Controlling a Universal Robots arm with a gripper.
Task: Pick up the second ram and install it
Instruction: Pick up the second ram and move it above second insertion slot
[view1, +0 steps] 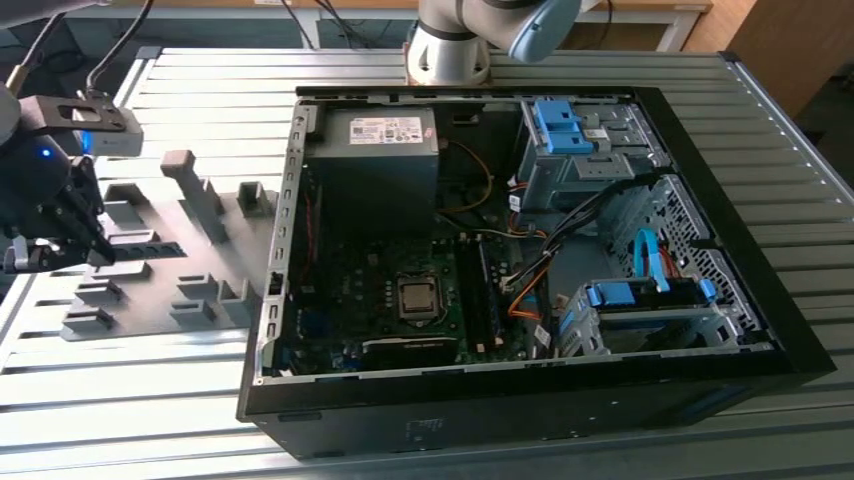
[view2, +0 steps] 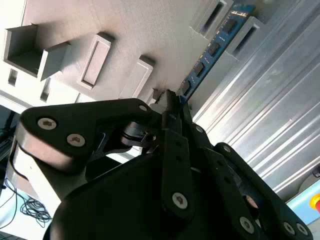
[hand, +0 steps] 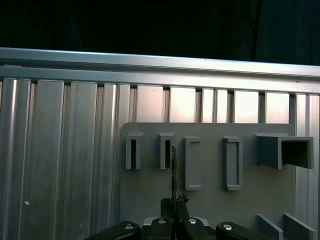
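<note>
I'm sitting in the pick-up half of this job right now. The gripper is hanging over the grey fixture plate, off to the exterior view's left of the open computer case. In both wrist views its jaws are looking pinched shut on the near end of the second ram. The stick is standing on edge with its far end held in the air above the plate's grey blocks, so I'm reading it as gripped and already lifted out of the fixture. The install on the motherboard isn't begun.

I'm guessing the next move is carrying the freed stick to the motherboard. It's a thin board held by one end, so any twist could be levering it in the pinch.

As for writing, I'm seeing black chips down the blue board and a white sticker on the power supply. I'm seeing print on both, but not making out what it says.
</note>
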